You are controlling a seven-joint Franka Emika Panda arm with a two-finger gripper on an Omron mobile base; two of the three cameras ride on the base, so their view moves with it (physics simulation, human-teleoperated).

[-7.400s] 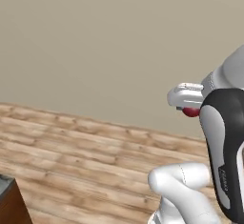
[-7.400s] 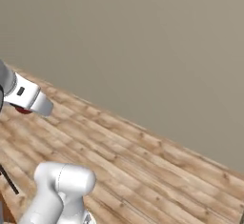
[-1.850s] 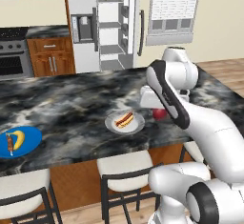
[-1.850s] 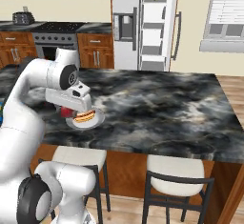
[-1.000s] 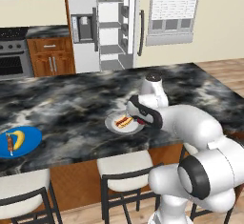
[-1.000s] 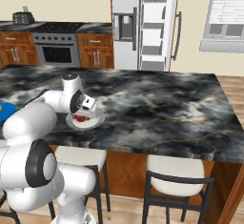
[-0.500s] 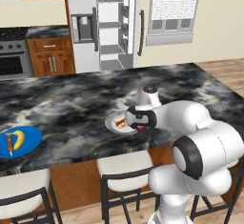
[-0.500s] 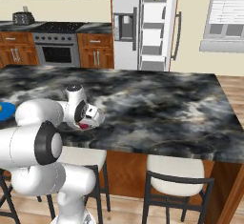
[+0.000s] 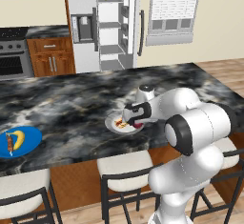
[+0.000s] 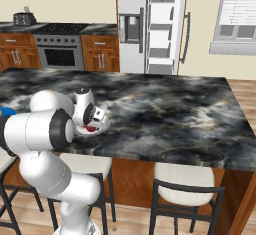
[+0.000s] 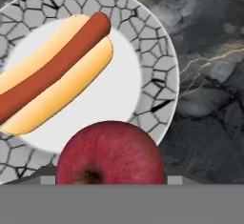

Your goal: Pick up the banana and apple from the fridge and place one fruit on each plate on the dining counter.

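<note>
Arm dropped lower over pale plate (image 11: 157,51); apple (image 11: 110,154) half cut off, jaws' state unclear.

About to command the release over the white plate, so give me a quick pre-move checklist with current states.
1. Apple in the gripper: ok, it sits right at the hand.
2. Apple over the pale plate: ok, near its rim.
3. Landing spot clear: not ok, a hot dog already fills the middle.
4. Apple resting on the plate: cannot tell.
5. Banana on the blue plate: ok.
6. Fridge door shut: not ok, it stands open.
</note>
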